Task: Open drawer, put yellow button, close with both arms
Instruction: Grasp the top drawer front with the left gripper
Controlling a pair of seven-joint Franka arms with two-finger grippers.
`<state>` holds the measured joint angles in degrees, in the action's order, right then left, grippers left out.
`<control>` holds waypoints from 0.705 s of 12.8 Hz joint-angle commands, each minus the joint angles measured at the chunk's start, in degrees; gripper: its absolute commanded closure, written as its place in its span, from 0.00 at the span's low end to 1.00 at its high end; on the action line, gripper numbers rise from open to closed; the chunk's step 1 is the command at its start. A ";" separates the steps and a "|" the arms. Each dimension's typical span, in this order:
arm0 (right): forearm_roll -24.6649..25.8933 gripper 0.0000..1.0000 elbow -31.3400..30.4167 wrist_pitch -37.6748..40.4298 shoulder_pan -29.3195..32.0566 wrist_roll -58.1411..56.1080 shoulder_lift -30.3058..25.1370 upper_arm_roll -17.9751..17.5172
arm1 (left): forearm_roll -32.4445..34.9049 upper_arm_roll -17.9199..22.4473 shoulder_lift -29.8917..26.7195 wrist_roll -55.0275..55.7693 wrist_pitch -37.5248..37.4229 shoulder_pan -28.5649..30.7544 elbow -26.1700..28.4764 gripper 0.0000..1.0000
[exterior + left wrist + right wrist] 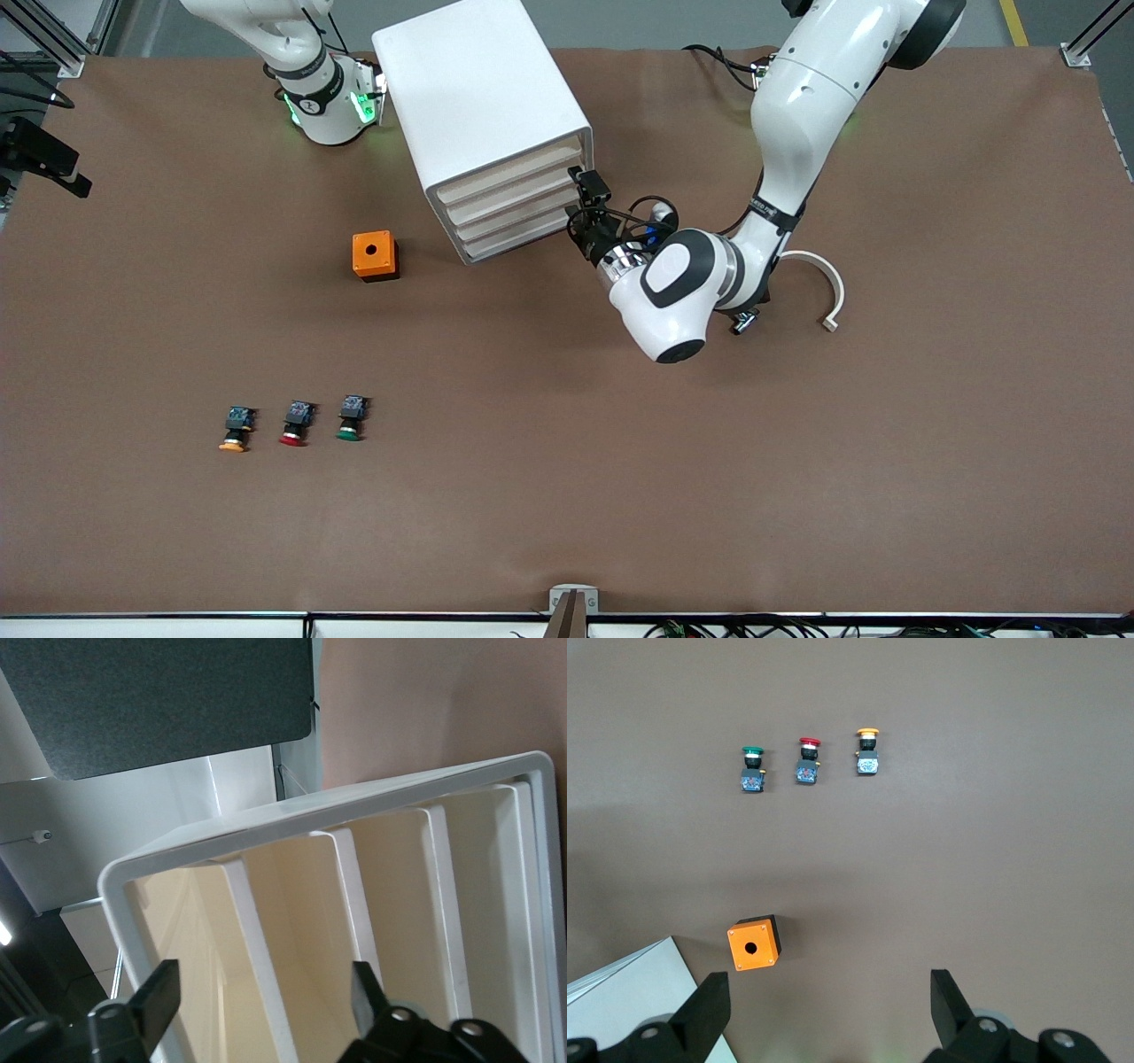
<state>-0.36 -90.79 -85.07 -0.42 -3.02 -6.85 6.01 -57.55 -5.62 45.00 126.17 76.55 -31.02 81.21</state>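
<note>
left gripper (580, 204): released, fingers spread right at the cabinet (483, 115) front, drawer (514, 168) shut
right gripper (824, 1010): released, waiting up high
yellow button (235, 430): on the worktop (797, 461), beside the red button (295, 424)

Left arm (797, 115) reaches from base, elbow bent, wrist turned level; left gripper (580, 208) at cabinet front, fingers (161, 992) spread wide.
Right arm (283, 44) waits folded near base; right gripper (824, 1010) raised, pointing down at table, fingers (709, 1005) spread wide, holding nothing.
</note>
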 commanded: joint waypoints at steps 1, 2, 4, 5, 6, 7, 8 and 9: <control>0.54 0.00 0.52 -0.62 1.74 -0.14 4.36 -0.82 | -2.03 0.35 1.05 1.35 0.26 -2.37 -1.05 0.34; 0.71 0.00 1.13 -1.23 1.48 -0.14 8.22 -0.82 | -2.21 0.35 1.23 1.44 0.18 -3.07 -0.97 0.35; 0.28 0.00 4.38 -2.90 1.91 -0.67 15.70 -0.91 | -2.39 0.26 1.40 1.62 0.18 -4.57 -0.96 0.38; 0.62 0.00 4.57 -3.60 2.35 -0.93 18.17 -0.82 | -2.74 0.26 1.49 2.84 0.18 -5.27 -0.96 0.41; 0.45 0.00 4.57 -5.35 2.53 -1.19 19.06 -0.82 | -3.18 0.26 1.67 3.98 0.18 -5.89 -0.62 0.46; 0.28 0.00 3.00 -8.76 2.36 -0.67 19.68 -0.82 | -3.27 0.26 1.84 5.12 0.18 -6.42 -0.35 0.52; 0.28 0.00 0.72 -12.28 2.36 -0.41 20.82 -0.82 | -3.27 0.08 1.93 6.00 0.18 -6.94 -0.35 0.59; 0.10 0.00 -1.48 -16.57 2.36 -0.32 21.87 -0.82 | -3.27 -0.44 1.93 6.45 0.09 -7.30 -0.26 0.66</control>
<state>-0.24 -89.92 -97.27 0.93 -3.15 14.25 6.08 -59.53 -5.69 46.58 130.78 76.65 -37.55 81.19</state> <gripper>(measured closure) 0.000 0.551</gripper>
